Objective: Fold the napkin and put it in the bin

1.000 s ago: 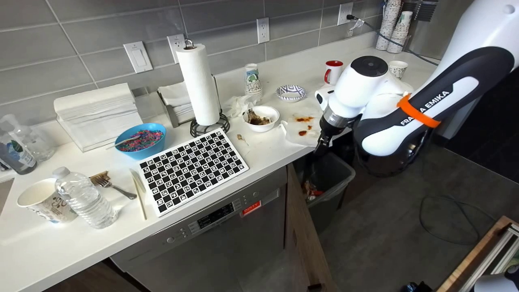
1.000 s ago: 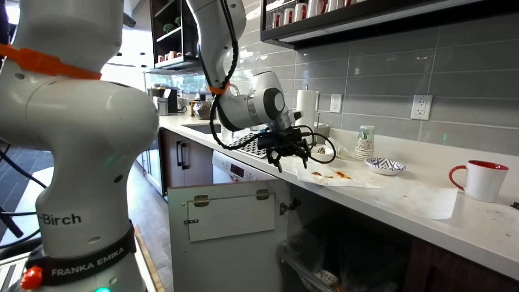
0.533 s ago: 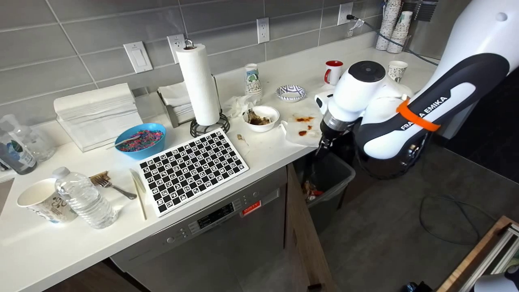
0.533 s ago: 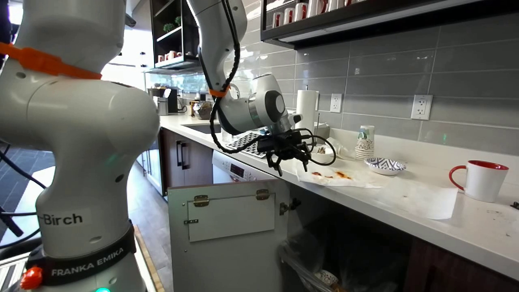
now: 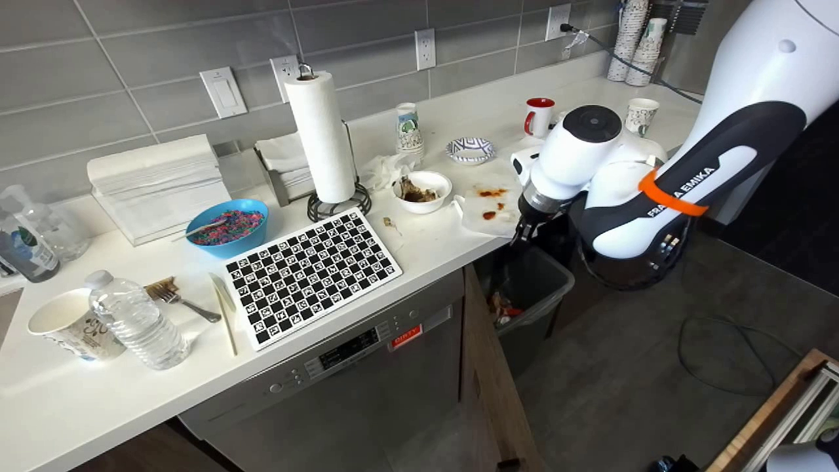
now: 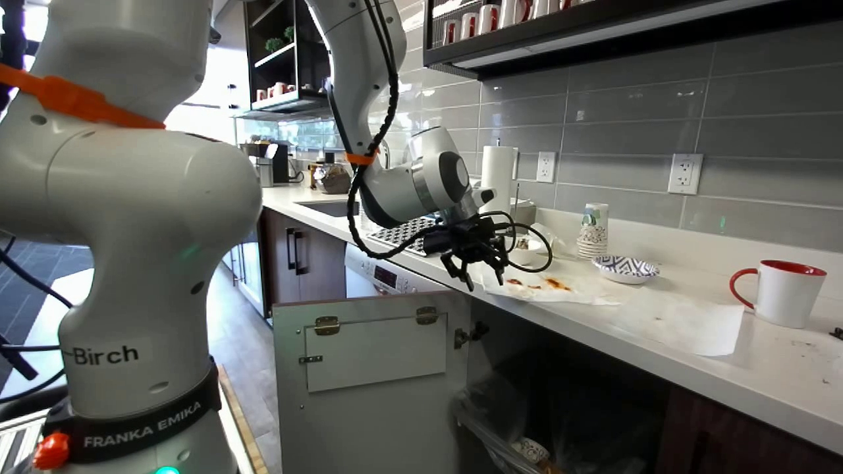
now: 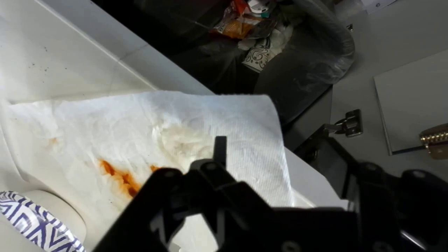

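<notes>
Along the near edge of the white counter (image 5: 426, 255), the orange-stained white paper napkin (image 7: 189, 122) is lying spread out and the black two-fingered claw (image 6: 485, 284) is hanging agape, holding nothing, so folding and dropping into the pale-rimmed dark grey bin (image 5: 550, 299) below are seemingly remaining.

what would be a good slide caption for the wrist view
Gripper open near the stained napkin at the counter edge, the bin with trash at top, the patterned bowl at lower left.

Three bowls (image 5: 241, 246), one bin (image 5: 541, 278), one water bottle (image 5: 139, 322), one fork (image 5: 181, 300)
</notes>
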Motion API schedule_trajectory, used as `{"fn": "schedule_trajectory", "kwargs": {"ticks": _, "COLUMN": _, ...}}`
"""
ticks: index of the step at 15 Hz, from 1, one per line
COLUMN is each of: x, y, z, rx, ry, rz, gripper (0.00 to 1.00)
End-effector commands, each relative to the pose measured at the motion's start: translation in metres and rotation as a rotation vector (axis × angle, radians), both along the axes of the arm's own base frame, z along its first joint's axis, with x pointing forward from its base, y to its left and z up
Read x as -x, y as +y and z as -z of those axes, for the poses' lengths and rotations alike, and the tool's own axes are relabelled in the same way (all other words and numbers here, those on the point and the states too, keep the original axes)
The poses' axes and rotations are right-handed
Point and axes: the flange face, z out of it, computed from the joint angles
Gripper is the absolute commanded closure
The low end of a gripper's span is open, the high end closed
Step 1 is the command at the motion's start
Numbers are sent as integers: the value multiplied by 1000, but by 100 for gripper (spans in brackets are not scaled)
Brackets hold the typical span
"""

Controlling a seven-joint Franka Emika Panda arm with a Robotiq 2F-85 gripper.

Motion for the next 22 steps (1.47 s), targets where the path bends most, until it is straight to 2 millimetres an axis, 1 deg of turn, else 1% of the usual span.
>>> {"fn": "schedule_trajectory", "kwargs": {"ticks": 1, "x": -5, "y": 1, "z": 10, "rx": 13, "ry": -20, "rz": 3, "gripper": 59}}
{"fn": "schedule_trajectory", "kwargs": {"ticks": 2, "x": -5, "y": 1, "z": 11, "rx": 16, "ry": -20, "rz": 3, "gripper": 69}}
{"fn": "schedule_trajectory", "kwargs": {"ticks": 4, "x": -7, "y": 1, "z": 12, "rx": 22, "ry": -23, "rz": 2, "gripper": 82}}
{"fn": "schedule_trajectory", "kwargs": {"ticks": 5, "x": -7, "y": 1, "z": 12, "rx": 25, "ry": -24, "rz": 3, "gripper": 91}}
{"fn": "schedule_trajectory", "kwargs": {"ticks": 6, "x": -8, "y": 1, "z": 12, "rx": 26, "ry": -26, "rz": 5, "gripper": 98}}
{"fn": "schedule_trajectory", "kwargs": {"ticks": 7, "x": -8, "y": 0, "z": 11, "rx": 29, "ry": -29, "rz": 6, "gripper": 100}}
{"fn": "schedule_trajectory", "kwargs": {"ticks": 15, "x": -15, "y": 0, "z": -15, "rx": 37, "ry": -45, "rz": 5, "gripper": 100}}
{"fn": "schedule_trajectory", "kwargs": {"ticks": 18, "x": -20, "y": -6, "z": -23, "rx": 39, "ry": -48, "rz": 14, "gripper": 100}}
{"fn": "schedule_trajectory", "kwargs": {"ticks": 20, "x": -20, "y": -6, "z": -29, "rx": 12, "ry": -48, "rz": 14, "gripper": 100}}
{"fn": "schedule_trajectory", "kwargs": {"ticks": 22, "x": -15, "y": -2, "z": -37, "rx": -40, "ry": -35, "rz": 5, "gripper": 100}}
